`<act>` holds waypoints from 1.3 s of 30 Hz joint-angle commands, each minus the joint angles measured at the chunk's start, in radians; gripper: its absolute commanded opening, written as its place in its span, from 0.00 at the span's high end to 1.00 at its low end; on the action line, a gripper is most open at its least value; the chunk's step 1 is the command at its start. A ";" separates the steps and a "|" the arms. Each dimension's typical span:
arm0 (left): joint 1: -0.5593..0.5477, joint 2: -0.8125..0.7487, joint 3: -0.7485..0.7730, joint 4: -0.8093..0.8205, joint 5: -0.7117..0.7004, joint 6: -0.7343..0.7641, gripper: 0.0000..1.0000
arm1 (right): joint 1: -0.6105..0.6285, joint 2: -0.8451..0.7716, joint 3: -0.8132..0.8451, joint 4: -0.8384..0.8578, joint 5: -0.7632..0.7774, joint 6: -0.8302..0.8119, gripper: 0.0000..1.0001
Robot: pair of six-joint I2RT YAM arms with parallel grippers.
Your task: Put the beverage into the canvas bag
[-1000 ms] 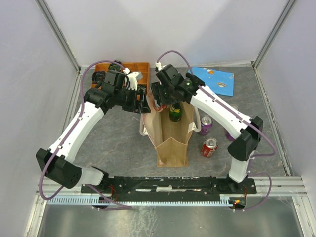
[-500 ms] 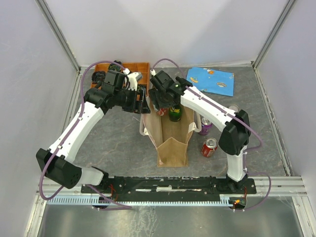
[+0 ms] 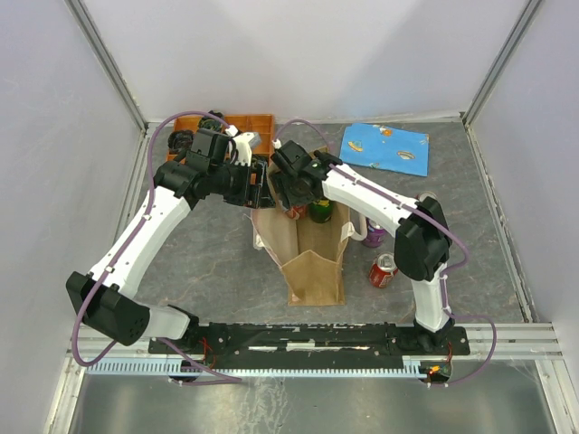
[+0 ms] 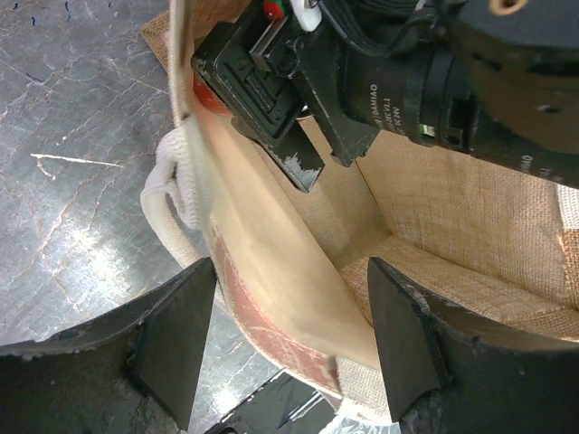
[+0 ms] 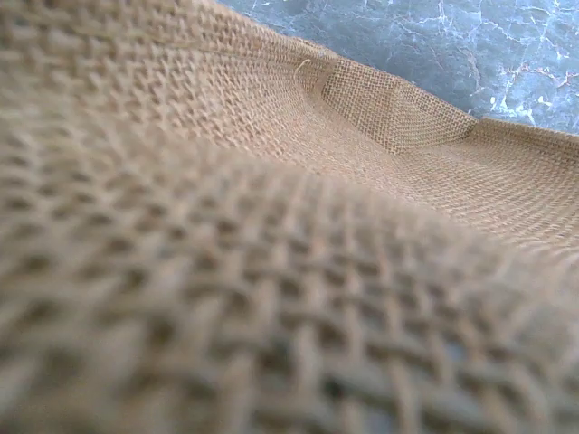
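The tan canvas bag [image 3: 314, 262] stands open in the middle of the table, with white loop handles [image 4: 172, 194]. My left gripper [image 3: 260, 187] is open, its fingers [image 4: 172, 334] astride the bag's left wall [image 4: 271, 280] at the rim. My right gripper [image 3: 291, 201] reaches into the bag's mouth from the far side; one of its fingertips [image 4: 303, 172] shows in the left wrist view. Something red [image 3: 297, 212] sits right under it; whether it is held I cannot tell. A green beverage [image 3: 319, 212] is inside the bag. The right wrist view shows burlap [image 5: 271, 226], very close, and some of the grey table top.
A red can [image 3: 384, 269] and a purple can [image 3: 374, 235] are on the table right of the bag. A blue packet [image 3: 389, 147] lies at the back right. An orange compartment tray [image 3: 249, 122] is at the back, behind my left gripper.
My right gripper has moved left and down into the bag's mouth, closer to the left gripper. The left arm and the bag have stayed put.
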 commanded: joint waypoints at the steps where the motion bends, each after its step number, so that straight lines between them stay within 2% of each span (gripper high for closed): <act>1: -0.005 -0.020 0.021 0.032 -0.008 0.027 0.26 | -0.001 0.018 -0.022 0.046 0.019 -0.005 1.00; 20: -0.005 -0.026 -0.022 0.075 -0.011 0.031 0.26 | -0.003 -0.050 -0.170 -0.014 0.045 0.004 1.00; 28: -0.003 -0.025 -0.036 0.082 -0.015 0.033 0.26 | -0.003 -0.001 -0.168 -0.039 0.063 -0.008 1.00; 31: -0.003 -0.020 -0.033 0.081 -0.017 0.034 0.26 | -0.003 -0.020 -0.186 -0.014 0.058 -0.013 1.00; 39: -0.005 -0.005 -0.040 0.087 -0.021 0.038 0.27 | -0.003 -0.179 -0.292 0.206 0.021 -0.097 1.00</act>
